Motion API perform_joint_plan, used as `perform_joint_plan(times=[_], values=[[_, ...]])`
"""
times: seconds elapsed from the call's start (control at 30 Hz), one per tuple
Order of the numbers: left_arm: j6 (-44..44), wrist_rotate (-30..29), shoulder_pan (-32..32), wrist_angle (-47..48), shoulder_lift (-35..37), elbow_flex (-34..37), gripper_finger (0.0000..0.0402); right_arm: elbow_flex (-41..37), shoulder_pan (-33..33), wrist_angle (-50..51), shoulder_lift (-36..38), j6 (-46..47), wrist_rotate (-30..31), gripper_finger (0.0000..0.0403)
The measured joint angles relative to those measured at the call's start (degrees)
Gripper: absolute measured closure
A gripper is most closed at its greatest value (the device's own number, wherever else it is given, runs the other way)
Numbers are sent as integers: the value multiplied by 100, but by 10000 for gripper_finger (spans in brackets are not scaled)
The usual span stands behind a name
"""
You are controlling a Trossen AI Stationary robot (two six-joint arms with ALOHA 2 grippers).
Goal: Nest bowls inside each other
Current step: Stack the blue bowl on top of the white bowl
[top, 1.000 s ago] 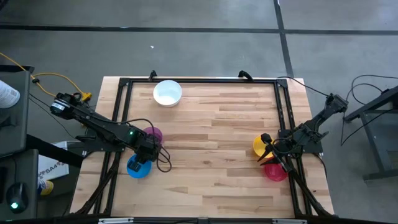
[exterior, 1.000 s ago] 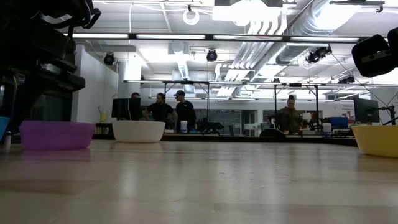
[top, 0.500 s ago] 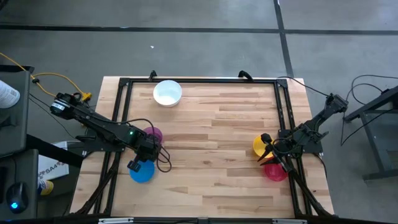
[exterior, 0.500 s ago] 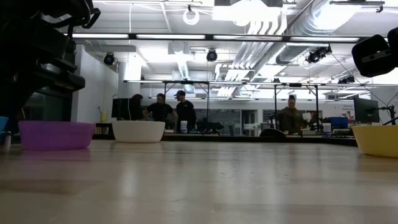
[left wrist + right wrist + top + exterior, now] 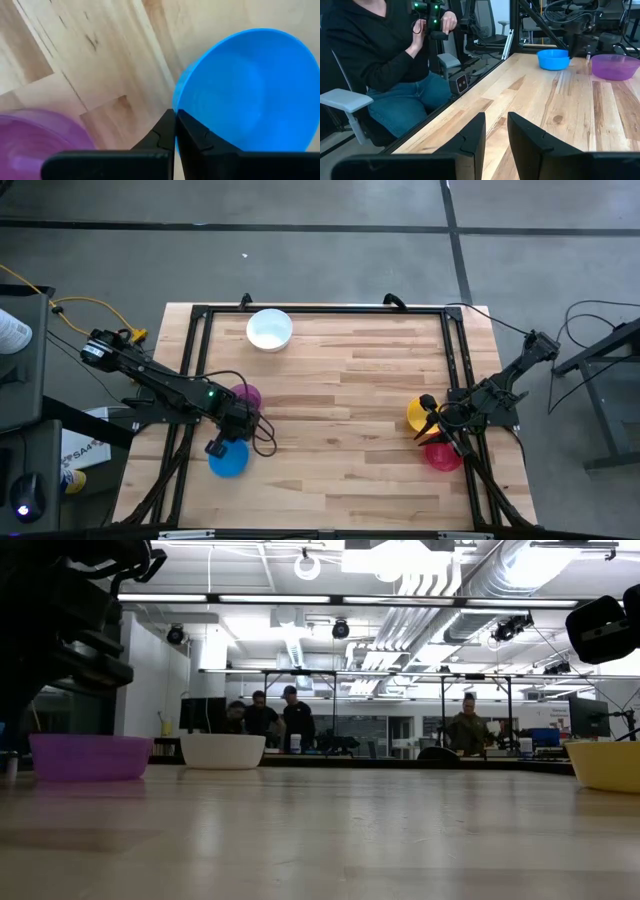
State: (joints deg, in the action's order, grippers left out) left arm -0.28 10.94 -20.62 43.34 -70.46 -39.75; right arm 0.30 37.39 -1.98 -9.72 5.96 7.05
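Since a second ago the left gripper (image 5: pixel 175 131) has pinched shut on the rim of the blue bowl (image 5: pixel 250 95), nudging it slightly, with the purple bowl (image 5: pixel 246 397) just beyond on its far side; the right gripper (image 5: pixel 496 131) waits part open.

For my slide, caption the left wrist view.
Left tool shut on the blue bowl rim, purple bowl alongside.
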Motion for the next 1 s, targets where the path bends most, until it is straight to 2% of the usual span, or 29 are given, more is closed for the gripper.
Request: perform_joint_plan(times=[0.2,0.57,0.73,1.0], values=[[-167,67,-2,60,0,-43,400,2,0,0,2,0,0,327],[-172,271,20,546,-2,-1045,401,0,0,2,2,2,0,327],[-456,-239,460,1063,-4,-1637,401,1,0,2,2,0,0,327],[-803,-1373,1717,1230,-4,-2386,401,0,0,2,2,0,-1,327]])
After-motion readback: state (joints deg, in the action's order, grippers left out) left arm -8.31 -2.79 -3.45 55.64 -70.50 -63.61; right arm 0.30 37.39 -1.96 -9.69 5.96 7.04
